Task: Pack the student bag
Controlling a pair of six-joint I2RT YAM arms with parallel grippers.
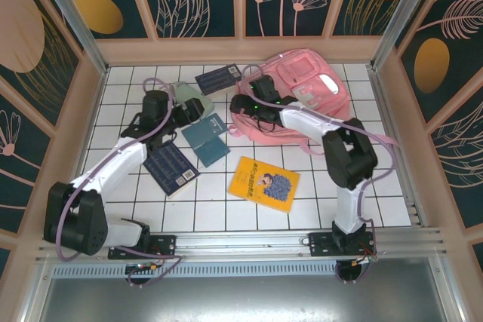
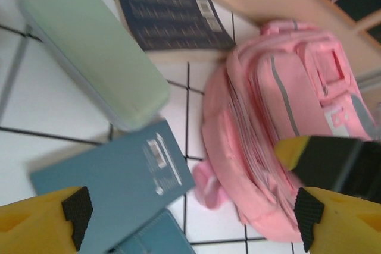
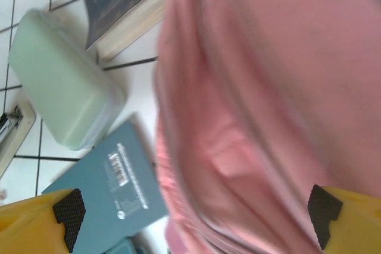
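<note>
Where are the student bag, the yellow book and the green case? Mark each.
student bag [image 1: 298,73], top external view, front pocket.
yellow book [image 1: 264,183], top external view, middle of cover.
green case [image 2: 92,46], left wrist view, middle of lid.

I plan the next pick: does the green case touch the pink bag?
Apart. In the left wrist view, bare white tile lies between the green case and the pink bag.

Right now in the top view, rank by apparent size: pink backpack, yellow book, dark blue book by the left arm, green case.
1. pink backpack, largest.
2. yellow book and dark blue book: too alike to split.
3. green case, smallest, though the left arm partly covers it.
</note>
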